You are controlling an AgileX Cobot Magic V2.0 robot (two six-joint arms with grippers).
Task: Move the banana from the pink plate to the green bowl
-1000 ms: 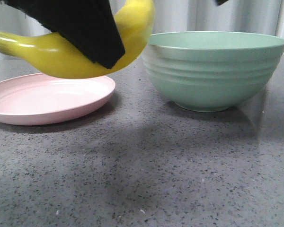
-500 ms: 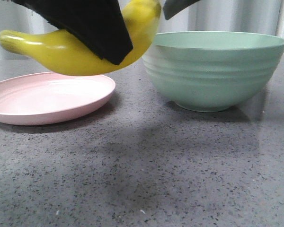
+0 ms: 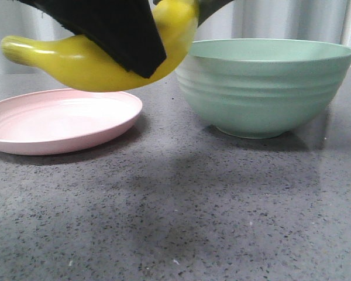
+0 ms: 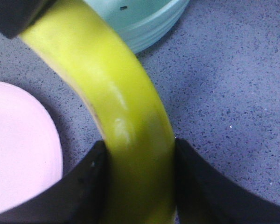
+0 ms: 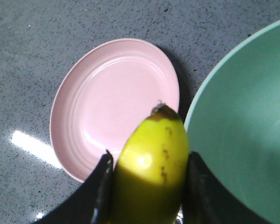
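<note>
- Your counter (image 3: 222, 211) is showing as dark grey speckled stone, matte, with soft shadows under the dishes; behind it a pale ribbed backdrop (image 3: 292, 20) is filling the rear of the front view.
- The pink plate (image 3: 23, 137) is sitting on the left of the counter, and the green bowl (image 3: 263, 88) is standing to its right, near it but apart.
- The banana (image 3: 76, 64) is hanging in the air above the plate's right side, one end reaching toward the bowl rim, touching neither dish.
- Your left gripper (image 4: 140, 186) is clamping the banana mid-body, both fingers (image 4: 84, 186) pressing its sides.
- Your right gripper (image 5: 149, 196) is also gripping the banana, fingers on either side just behind the dark tip, which is pointing at the gap between plate and bowl.
- In the front view the black gripper body is covering the banana's middle, and the frame's top is cutting off both grippers.
- You are seeing only a dark sliver of the right gripper there.
- The plate's left edge is running out of frame, and the bowl's right edge is just inside it.
</note>
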